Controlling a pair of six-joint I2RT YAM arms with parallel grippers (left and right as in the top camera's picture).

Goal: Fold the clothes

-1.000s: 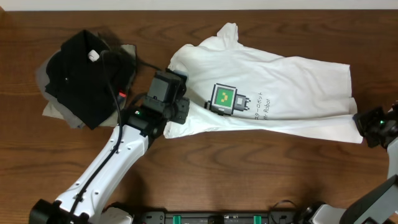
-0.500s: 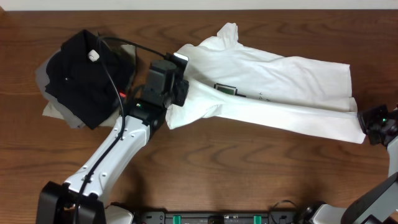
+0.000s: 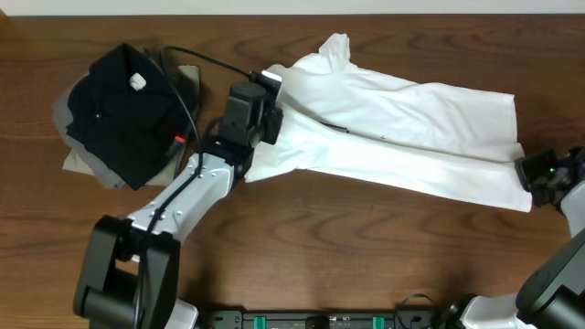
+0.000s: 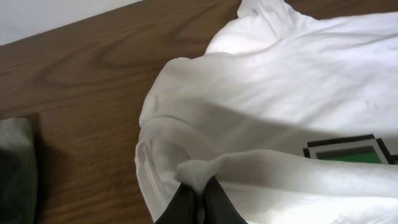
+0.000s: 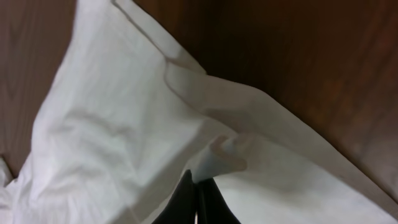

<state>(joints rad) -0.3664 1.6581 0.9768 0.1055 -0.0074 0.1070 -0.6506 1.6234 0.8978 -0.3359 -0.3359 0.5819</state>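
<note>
The white T-shirt [image 3: 411, 119] lies across the table's middle and right, its near edge folded over toward the far side. In the overhead view the fold hides the print. The left wrist view shows part of the green-and-grey print [image 4: 345, 149] under the raised fabric. My left gripper [image 3: 269, 110] is at the shirt's left end, shut on a pinch of white cloth [image 4: 198, 171]. My right gripper [image 3: 528, 174] is at the shirt's right hem corner. It too is shut on a bunch of the fabric [image 5: 227, 152].
A black folded garment [image 3: 123, 110] with a white tag [image 3: 138, 81] lies on a grey folded garment [image 3: 78, 160] at the left, close to my left arm and its cable. Bare wooden table [image 3: 366, 265] runs along the front.
My left gripper has carried the shirt's near edge away from me and over the chest, covering the print in the overhead view. The right gripper has stayed at the hem corner, shifting only slightly.
</note>
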